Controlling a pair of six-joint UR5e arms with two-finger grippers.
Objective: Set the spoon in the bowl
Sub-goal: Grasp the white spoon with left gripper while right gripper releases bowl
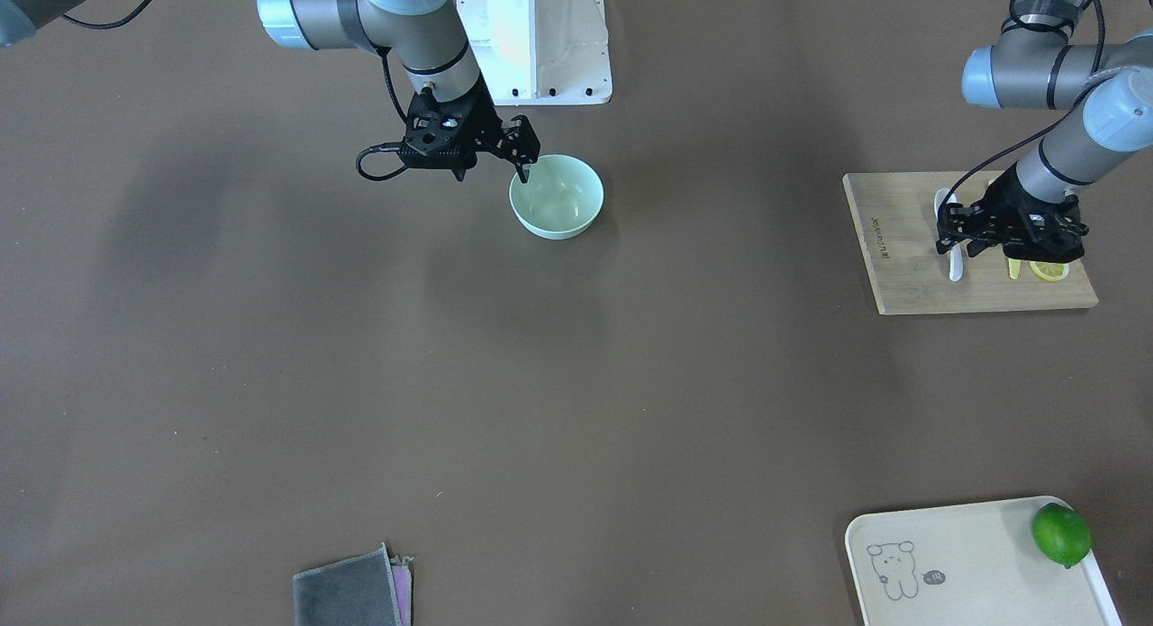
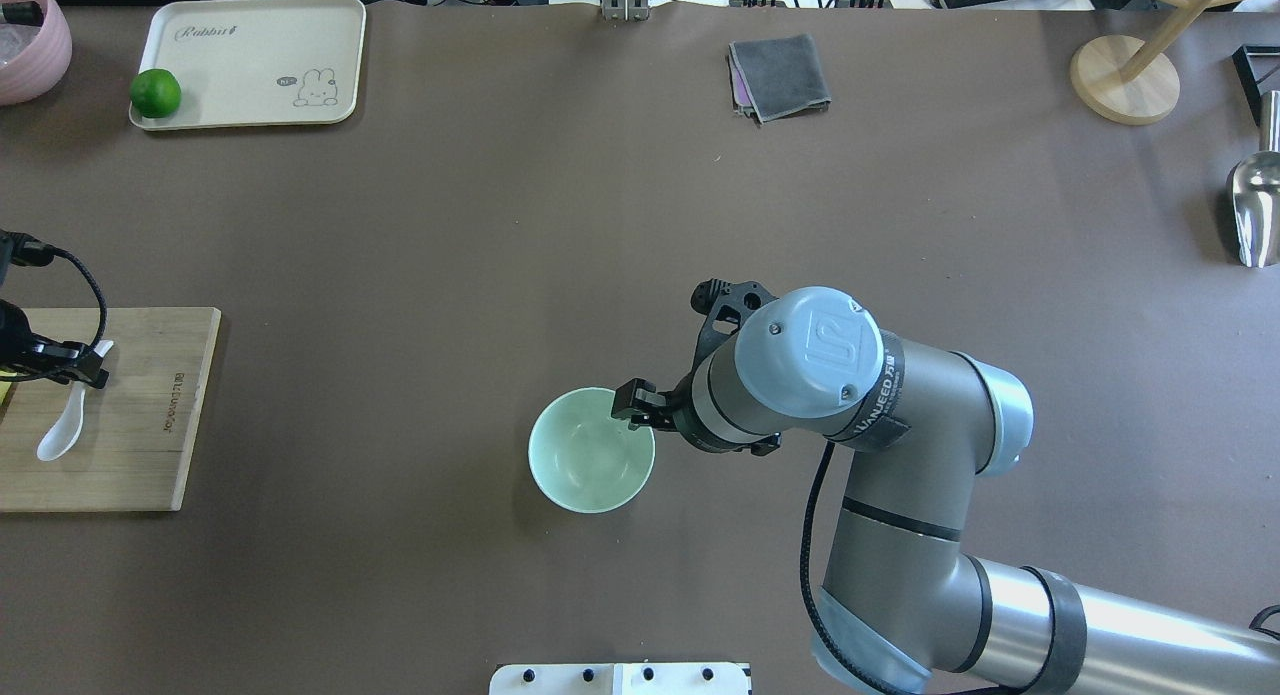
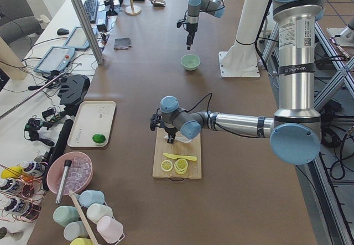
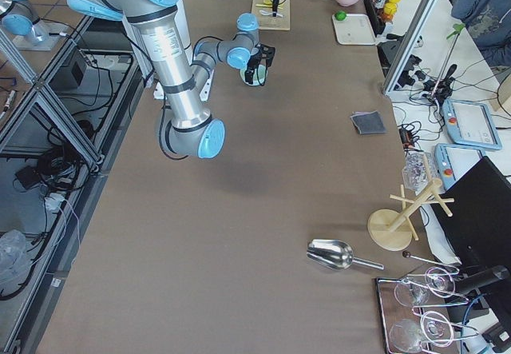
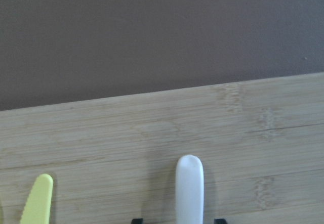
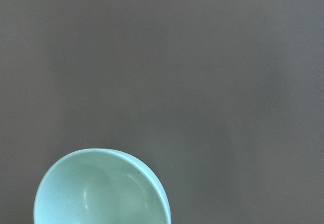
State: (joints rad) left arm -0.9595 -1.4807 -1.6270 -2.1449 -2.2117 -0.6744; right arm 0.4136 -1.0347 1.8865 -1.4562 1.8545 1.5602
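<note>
Left claw (image 1: 953, 240) hung over the pale bamboo cutting board (image 1: 910, 284), spread. Its black fingertips (image 5: 136, 221) straddled the short, thick handle of the glossy white soup spoon (image 2: 55, 437) without touching it. Only the left wrist view showed that gap; the serrated pale-yellow knife (image 5: 38, 198) lay beside the spoon. The exterior left view showed round lemon slices (image 3: 175, 166) on the board, which the overhead view cut off. Mid-bench (image 1: 576, 410), well apart from the spoon, the right claw (image 1: 522, 168) hung open over the rim of the smooth, round mint-green bowl (image 1: 558, 213); its own wrist view showed no fingers.
</note>
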